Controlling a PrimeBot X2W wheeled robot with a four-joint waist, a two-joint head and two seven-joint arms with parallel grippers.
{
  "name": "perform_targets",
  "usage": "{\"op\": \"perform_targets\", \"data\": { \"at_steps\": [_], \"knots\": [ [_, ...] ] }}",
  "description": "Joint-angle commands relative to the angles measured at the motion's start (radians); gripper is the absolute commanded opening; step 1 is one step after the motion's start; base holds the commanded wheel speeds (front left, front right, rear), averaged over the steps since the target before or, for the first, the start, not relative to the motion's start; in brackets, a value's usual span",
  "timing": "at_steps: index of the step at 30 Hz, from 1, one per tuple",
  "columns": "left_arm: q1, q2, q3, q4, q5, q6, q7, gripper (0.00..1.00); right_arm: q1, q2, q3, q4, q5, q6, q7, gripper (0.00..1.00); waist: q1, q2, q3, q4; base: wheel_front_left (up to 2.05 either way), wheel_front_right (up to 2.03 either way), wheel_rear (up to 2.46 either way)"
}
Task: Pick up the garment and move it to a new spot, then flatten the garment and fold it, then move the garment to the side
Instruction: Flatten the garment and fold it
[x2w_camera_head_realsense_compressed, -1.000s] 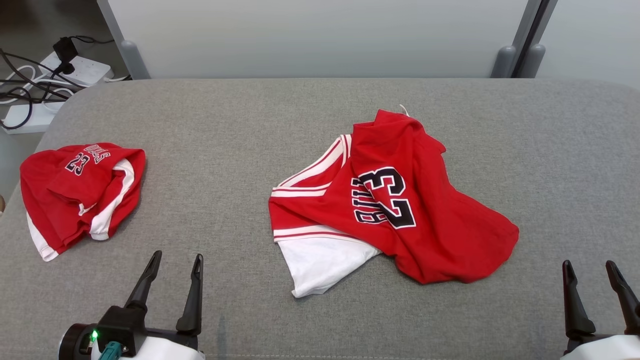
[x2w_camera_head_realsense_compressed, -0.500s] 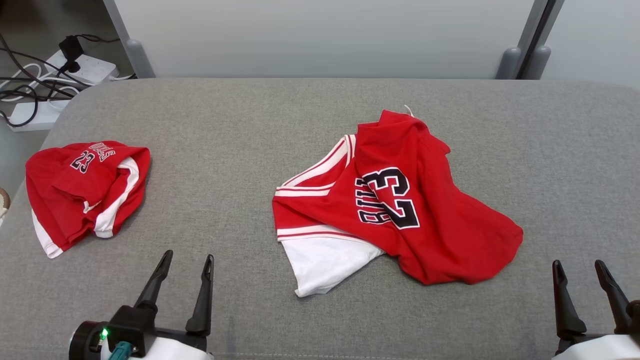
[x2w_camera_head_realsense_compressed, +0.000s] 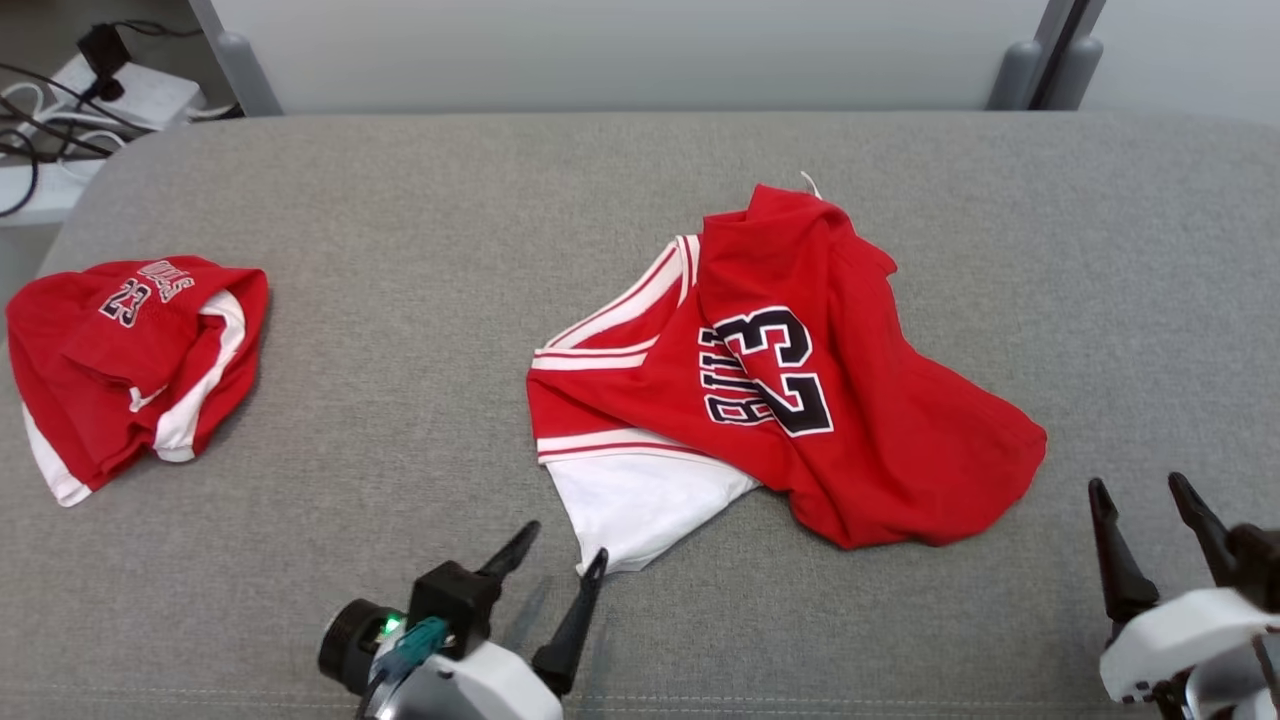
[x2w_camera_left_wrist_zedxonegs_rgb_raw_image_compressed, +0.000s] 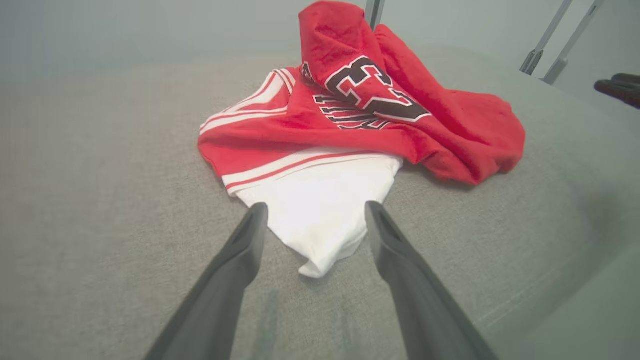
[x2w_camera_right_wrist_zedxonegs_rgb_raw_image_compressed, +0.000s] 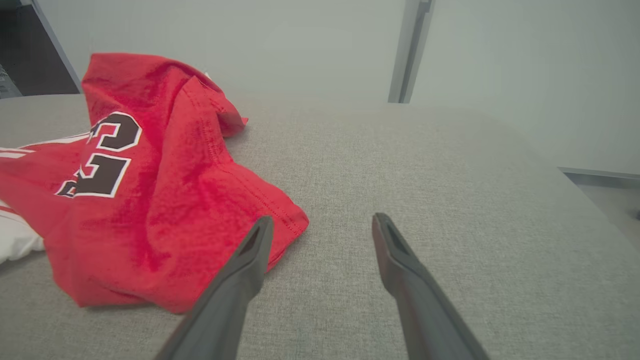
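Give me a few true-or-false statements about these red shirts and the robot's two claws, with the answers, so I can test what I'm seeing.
1. Two red garments lie on the grey surface: a crumpled jersey in the middle and a smaller bundle on the robot's left. True.
2. The left gripper has gripped the jersey's white corner. False: its fingers stand open, pointed at that corner, holding nothing.
3. The number 23 shows on the middle jersey. True.
4. The right gripper is shut. False: it is open, near the jersey's red hem.
5. The middle jersey lies neatly folded. False: it is crumpled.
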Motion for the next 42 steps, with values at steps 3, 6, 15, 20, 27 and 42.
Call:
{"op": "perform_targets", "data": {
  "at_steps": [3,6,15,20,27,42],
  "knots": [
    [-0.074,0.004,-0.016,0.027,-0.043,-0.006,0.06,1.0,-0.099,-0.053,0.087,0.071,0.028,0.004,0.005,1.0,0.0,-0.0001,0.046,-0.017,0.0,0.0,0.0],
    [-0.092,0.003,-0.029,0.052,-0.068,-0.006,0.093,1.0,-0.159,-0.075,0.142,0.14,0.05,0.004,-0.001,1.0,0.0,-0.0001,0.076,-0.02,0.0,0.0,0.0],
    [-0.139,0.002,-0.055,0.09,-0.106,-0.007,0.106,1.0,-0.307,-0.116,0.27,0.294,0.124,0.004,-0.024,1.0,0.0,-0.0001,0.149,-0.011,0.0,0.0,0.0],
    [-0.173,0.001,-0.07,0.119,-0.12,-0.008,0.112,0.87,-0.377,-0.126,0.33,0.357,0.161,0.004,-0.03,1.0,0.0,-0.0001,0.18,-0.009,0.0,0.0,0.0],
    [-0.193,0.0,-0.091,0.136,-0.145,-0.008,0.1,0.0,-0.424,-0.13,0.392,0.414,0.208,0.004,-0.037,0.0,0.0,-0.0001,0.195,-0.007,0.0,0.0,0.0],
    [0.083,0.104,-0.09,-0.189,-0.259,0.006,0.238,0.0,-0.063,-0.154,0.212,0.193,0.298,0.004,-0.107,0.0,0.0,-0.0001,0.212,0.003,0.0,0.0,0.0]
  ]
}}
